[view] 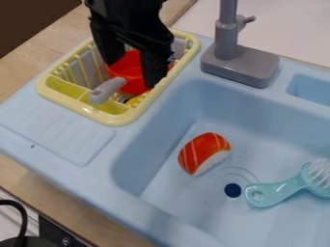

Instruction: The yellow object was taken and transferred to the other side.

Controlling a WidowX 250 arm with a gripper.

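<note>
The pale blue sink unit (pixel 55 157) takes up most of the scene, set into a wooden worktop (pixel 48 41). On its upper-left ledge sits the yellow dish rack (pixel 95 114), and right of that stands the grey tap (pixel 241 63). The black gripper (pixel 133 72) hangs down over the rack with its jaws parted, one on each side of the red pot (pixel 127 66); whether either touches the pot cannot be told. A turquoise brush (pixel 277 191) lies at the right of the basin. The pot rests in the rack, its grey handle (pixel 107 90) pointing towards the front rim. Near the middle of the basin lies a sushi piece (pixel 205 151), just above the dark drain hole (pixel 232 190). Smallest is the yellow object (pixel 136 100), partly hidden beside the pot inside the rack (if that scrap of yellow is indeed the one meant). The step in hand looks to be the approach, with the pick-up yet to be made. The next move probably calls for shifting the jaws towards the rack's near right side, lowering them past the pot and closing on the yellow object alone.
</note>
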